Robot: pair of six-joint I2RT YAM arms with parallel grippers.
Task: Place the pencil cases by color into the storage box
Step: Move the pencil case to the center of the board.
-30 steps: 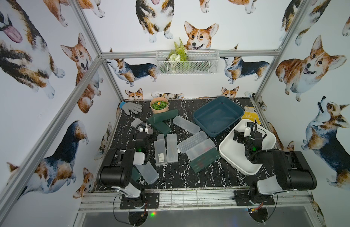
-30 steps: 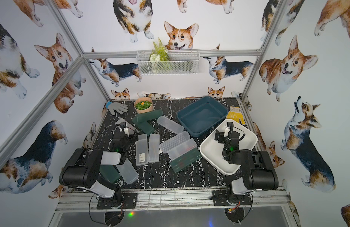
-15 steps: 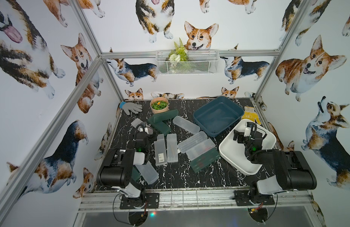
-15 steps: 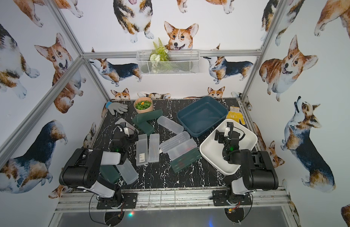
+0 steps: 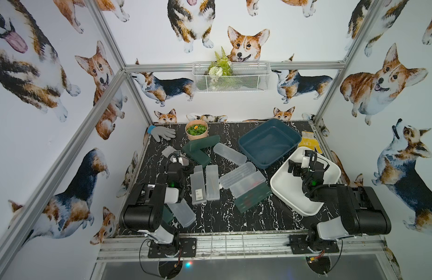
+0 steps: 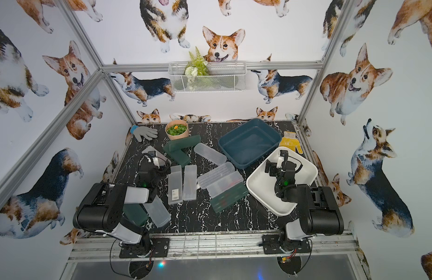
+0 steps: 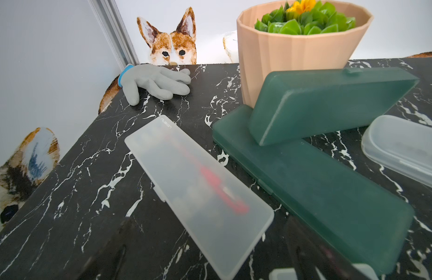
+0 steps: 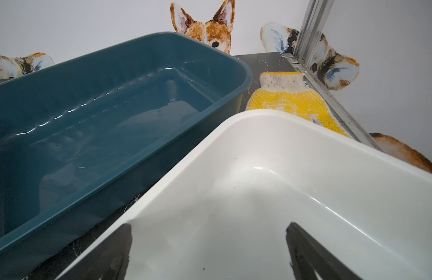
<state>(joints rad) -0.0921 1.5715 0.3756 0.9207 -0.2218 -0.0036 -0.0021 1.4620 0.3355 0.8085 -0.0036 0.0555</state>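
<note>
Several frosted white pencil cases [image 5: 212,182] and a few dark green ones [image 5: 198,155] lie scattered on the black marble table. One green case [image 7: 331,101] leans on another [image 7: 319,194]. My left gripper [image 5: 177,161] hovers open over a frosted case [image 7: 198,191] near the left edge, and that case lies on the table below and ahead of the spread fingers [image 7: 108,254]. A dark teal storage box [image 5: 268,145] stands empty at the back right. My right gripper [image 8: 210,244] hangs open and holding nothing inside the white storage box [image 5: 283,186] beside it.
A grey glove [image 5: 161,133] and a peach pot of green plants [image 5: 196,131] sit at the back left. A yellow glove [image 5: 309,143] lies behind the white box. A wire basket [image 5: 230,77] hangs on the back wall. Aluminium frame posts edge the table.
</note>
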